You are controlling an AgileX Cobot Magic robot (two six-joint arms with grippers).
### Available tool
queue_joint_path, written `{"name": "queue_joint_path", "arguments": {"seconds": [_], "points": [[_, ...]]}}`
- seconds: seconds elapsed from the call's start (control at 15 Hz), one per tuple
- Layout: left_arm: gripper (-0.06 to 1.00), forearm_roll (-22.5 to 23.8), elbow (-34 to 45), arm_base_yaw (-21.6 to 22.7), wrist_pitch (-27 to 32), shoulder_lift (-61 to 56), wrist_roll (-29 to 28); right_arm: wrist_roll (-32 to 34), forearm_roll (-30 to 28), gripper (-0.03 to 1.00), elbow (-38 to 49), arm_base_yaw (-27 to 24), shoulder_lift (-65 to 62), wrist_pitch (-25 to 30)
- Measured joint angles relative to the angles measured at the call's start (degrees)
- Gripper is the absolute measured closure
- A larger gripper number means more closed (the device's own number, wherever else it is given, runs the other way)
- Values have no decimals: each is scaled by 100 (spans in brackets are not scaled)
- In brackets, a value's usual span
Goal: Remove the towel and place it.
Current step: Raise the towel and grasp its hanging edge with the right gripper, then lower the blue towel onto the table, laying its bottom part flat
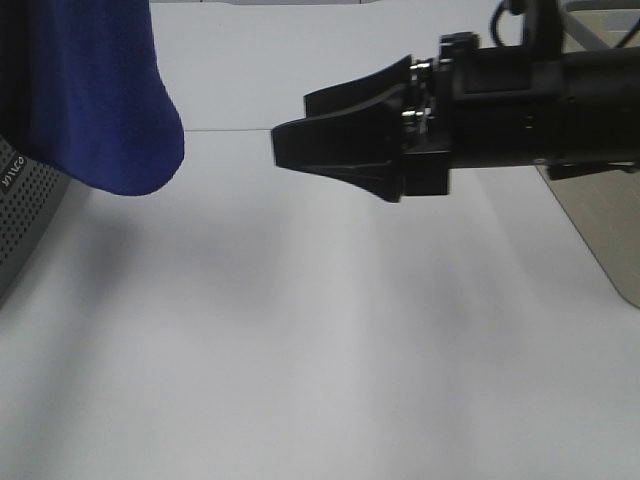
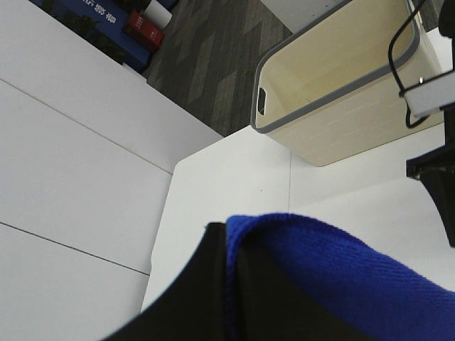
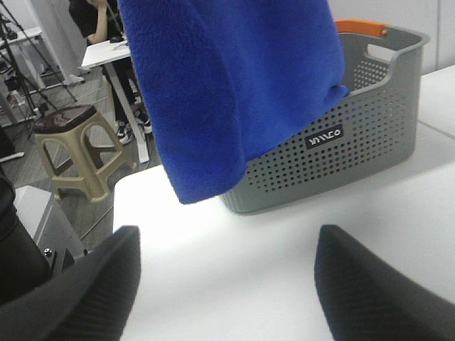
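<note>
The royal-blue plush towel (image 1: 110,90) hangs in the air at the upper left of the exterior view, its lower fold above the white table (image 1: 300,360). My left gripper (image 2: 227,241) is shut on the towel (image 2: 327,277), which is pinched against its black finger; this gripper is out of the exterior view. In the right wrist view the towel (image 3: 227,92) hangs in front of the grey perforated basket (image 3: 341,142). My right gripper (image 1: 290,125) is open and empty over the table's middle, pointing at the towel from a short way off. It also shows in the right wrist view (image 3: 227,245).
The grey basket (image 1: 20,220) stands at the table's left edge, under and behind the towel. A beige basket with a grey rim (image 2: 334,78) stands at the right edge (image 1: 600,230). Beyond the table are a stool (image 3: 71,149) and a person.
</note>
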Motion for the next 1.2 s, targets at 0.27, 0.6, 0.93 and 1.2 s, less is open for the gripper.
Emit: {"name": "queue_joint_path", "arguments": {"seconds": [0.27, 0.6, 0.93, 1.2], "points": [[94, -23, 0, 0, 0, 0, 0, -40, 0, 28, -934, 739, 894, -441], [94, -29, 0, 0, 0, 0, -46, -143, 0, 31, -1799, 1180, 1421, -579], [94, -29, 0, 0, 6, 0, -155, 252, -6, 79, -1868, 1278, 1444, -498], [94, 69, 0, 0, 6, 0, -275, 1169, -573, 95, -1868, 1278, 1306, -378]]}}
